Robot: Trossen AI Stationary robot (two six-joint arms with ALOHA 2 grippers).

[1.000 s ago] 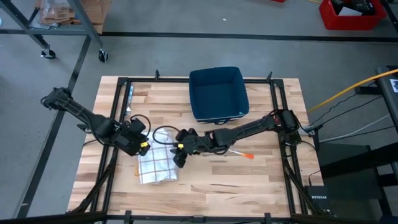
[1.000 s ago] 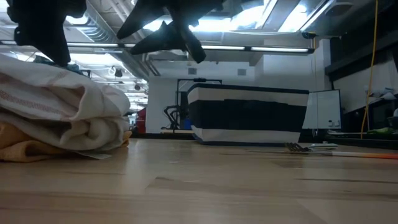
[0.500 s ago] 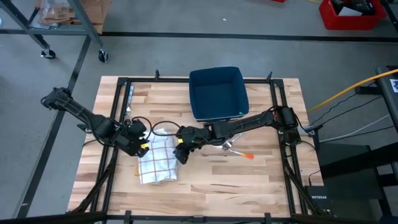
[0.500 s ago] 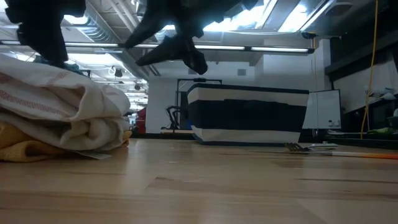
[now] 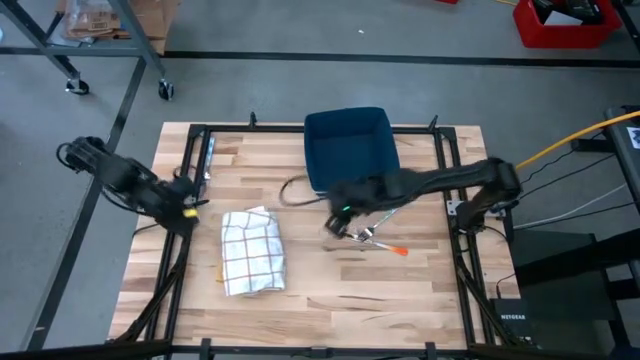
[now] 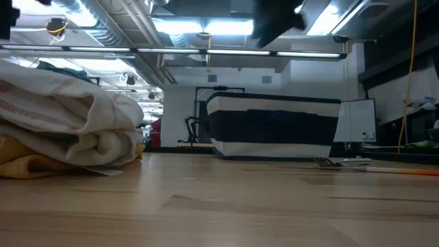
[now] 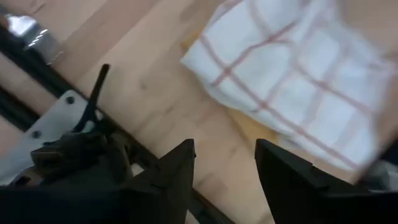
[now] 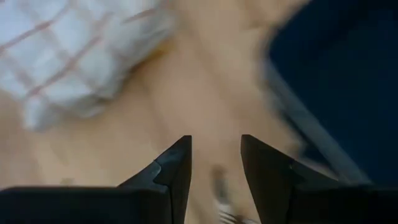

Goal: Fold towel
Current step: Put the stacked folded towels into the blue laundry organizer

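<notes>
From above, the towel (image 5: 252,251) lies folded into a tidy oblong on the table (image 5: 330,300), with nothing gripping it. The left gripper (image 5: 188,211) sits off to the left of the towel's far-left corner, and the right gripper (image 5: 340,218) hangs well off to the other side, between the towel and the blue bin (image 5: 350,148), above a small orange-tipped tool (image 5: 380,243). The fold looks finished, so the sensible move is to lift both arms clear without brushing the cloth.

At table height, the towel (image 6: 68,130) shows as a plump stack of white layers over a yellowish one, edges rounded, not pressed flat; a light pat may be needed.

The left wrist camera shows its fingers (image 7: 171,177) parted with only bare wood between them, the checked towel (image 7: 292,81) ahead and apart.

The right wrist camera shows its fingers (image 8: 177,165) moderately spread, holding nothing, with the towel (image 8: 74,56) beyond and the bin (image 8: 348,81) off to one side.
</notes>
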